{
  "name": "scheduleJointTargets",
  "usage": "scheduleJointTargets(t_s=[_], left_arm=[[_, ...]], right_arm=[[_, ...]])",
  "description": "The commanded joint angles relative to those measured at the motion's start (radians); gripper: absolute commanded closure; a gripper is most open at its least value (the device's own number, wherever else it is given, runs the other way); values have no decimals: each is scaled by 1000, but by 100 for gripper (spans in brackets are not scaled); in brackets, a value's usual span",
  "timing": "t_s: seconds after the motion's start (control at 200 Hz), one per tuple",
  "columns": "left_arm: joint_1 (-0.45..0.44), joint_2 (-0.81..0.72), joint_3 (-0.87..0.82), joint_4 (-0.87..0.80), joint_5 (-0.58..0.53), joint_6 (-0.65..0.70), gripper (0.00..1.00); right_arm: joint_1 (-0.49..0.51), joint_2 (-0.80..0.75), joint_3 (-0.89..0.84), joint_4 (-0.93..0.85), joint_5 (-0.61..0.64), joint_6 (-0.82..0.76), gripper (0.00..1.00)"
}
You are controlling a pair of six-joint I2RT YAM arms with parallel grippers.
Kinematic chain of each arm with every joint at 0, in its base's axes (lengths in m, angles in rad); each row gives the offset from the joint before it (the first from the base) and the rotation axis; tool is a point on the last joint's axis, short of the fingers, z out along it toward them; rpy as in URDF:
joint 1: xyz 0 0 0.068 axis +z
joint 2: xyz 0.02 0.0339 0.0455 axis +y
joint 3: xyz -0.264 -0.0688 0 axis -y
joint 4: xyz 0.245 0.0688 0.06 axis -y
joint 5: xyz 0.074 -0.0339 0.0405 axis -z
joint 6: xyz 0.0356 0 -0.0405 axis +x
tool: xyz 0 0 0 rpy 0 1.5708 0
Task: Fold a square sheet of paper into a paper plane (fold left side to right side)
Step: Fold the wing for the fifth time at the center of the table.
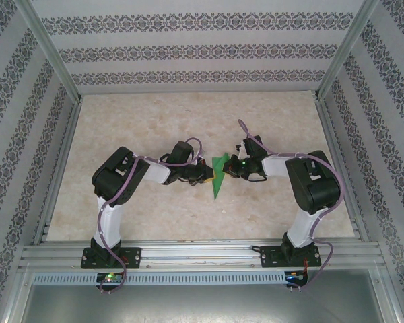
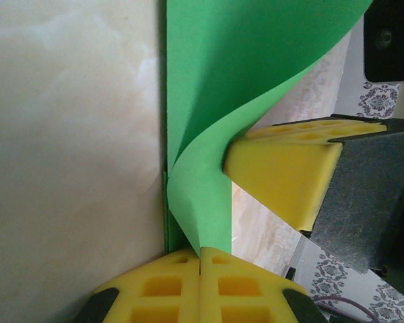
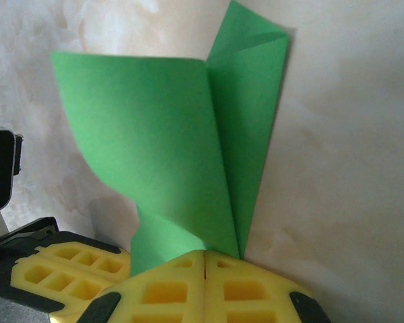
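The left gripper point(image 1: 203, 175), jaws clamped on a curled flap, and, across the paper plane point(image 1: 219, 177) held mid-worktop point(image 1: 155, 121), the right gripper point(image 1: 234, 167), jaws likewise pinching it, handle what is judged light, limp, crease-prone stock: grip flap edges only, gently.

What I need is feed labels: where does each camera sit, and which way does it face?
Top external: above and behind the arm bases, facing down on the table; both arms, left hand and right hand meeting at the green paper.
Left wrist: on the left arm, facing past its own yellow fingers to the right hand.
Right wrist: mirrored, its own fingers low, the left hand at lower left.
Both wrist views share the green paper.
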Motion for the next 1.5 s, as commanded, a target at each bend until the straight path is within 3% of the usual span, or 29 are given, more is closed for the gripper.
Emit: scheduleJointTargets(t_s=[0.0,0.18,0.39,0.54,0.704,0.929,1.219,1.494], left_arm=[[10,49,-44,-130,-135,5,100],[10,27,-49,-95,-122,3,98],[10,-63,-41,-141,-131,33,80],[21,-151,-35,-234,-158,73,76],[24,-218,-6,-358,-153,122,83],[-20,-211,52,-343,-36,59,93],[-97,-114,127,-307,-6,-8,96],[-100,-73,114,-312,-37,-8,97]], right_arm=[[6,25,21,-30,3,-13,98],[5,41,32,-127,35,-21,99],[5,52,9,-143,36,-16,100],[5,56,0,-144,35,-15,100],[6,57,-2,-146,36,-13,100],[6,65,0,-149,34,-12,100],[9,72,0,-152,31,-13,100],[12,72,3,-159,30,-18,100]])
